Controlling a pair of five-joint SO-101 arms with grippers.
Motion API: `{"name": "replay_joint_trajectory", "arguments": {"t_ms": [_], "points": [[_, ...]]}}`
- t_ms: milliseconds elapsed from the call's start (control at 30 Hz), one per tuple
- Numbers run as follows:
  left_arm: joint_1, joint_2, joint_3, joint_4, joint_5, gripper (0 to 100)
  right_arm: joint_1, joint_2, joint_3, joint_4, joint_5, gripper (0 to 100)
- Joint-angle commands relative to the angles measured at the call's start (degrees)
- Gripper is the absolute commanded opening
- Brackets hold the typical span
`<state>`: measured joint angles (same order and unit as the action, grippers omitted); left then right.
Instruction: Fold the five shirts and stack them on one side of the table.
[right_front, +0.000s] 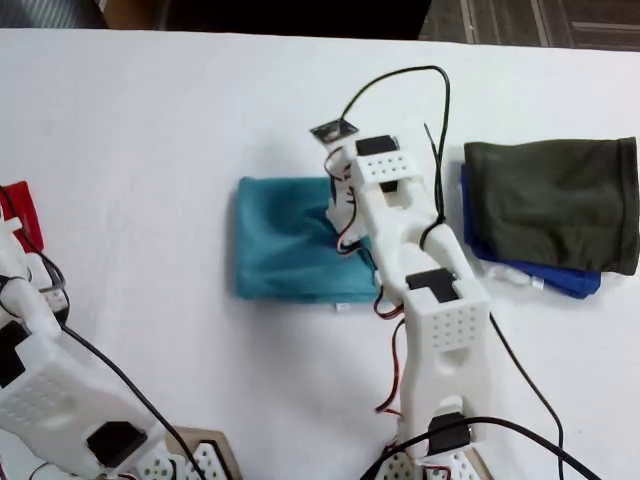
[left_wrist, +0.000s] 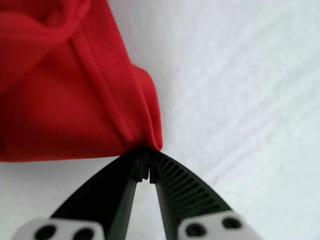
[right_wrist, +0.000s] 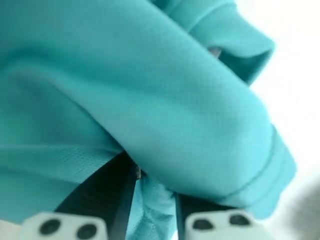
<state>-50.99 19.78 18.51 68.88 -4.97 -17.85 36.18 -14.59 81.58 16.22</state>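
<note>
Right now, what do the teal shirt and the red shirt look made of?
The teal shirt: soft matte knit, probably a pique or mesh type; a fine dotted texture shows in the right wrist view. The red shirt: smoother matte knit; it folds in soft creases and has a raised stitched seam. The exact fibre of either cannot be told.

A white worktop (right_front: 150, 150) is stretching across the high view, with dark plank floor (right_front: 520, 20) showing beyond its far edge.
</note>
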Motion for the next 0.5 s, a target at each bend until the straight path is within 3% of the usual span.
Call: {"name": "replay_joint_trajectory", "arguments": {"t_ms": [0,167,467], "points": [[-0.6,0.9,0.6,-1.5,0.3,3,-1.9,-6.8,-0.8,2.9,2.3,2.2],[-0.6,0.9,0.6,-1.5,0.3,3,-0.6,-17.7,-0.7,8.1,12.3,2.2],[-0.6,0.9,0.6,-1.5,0.3,3,9.7,-34.4,-0.7,12.1,21.4,2.2]]}}
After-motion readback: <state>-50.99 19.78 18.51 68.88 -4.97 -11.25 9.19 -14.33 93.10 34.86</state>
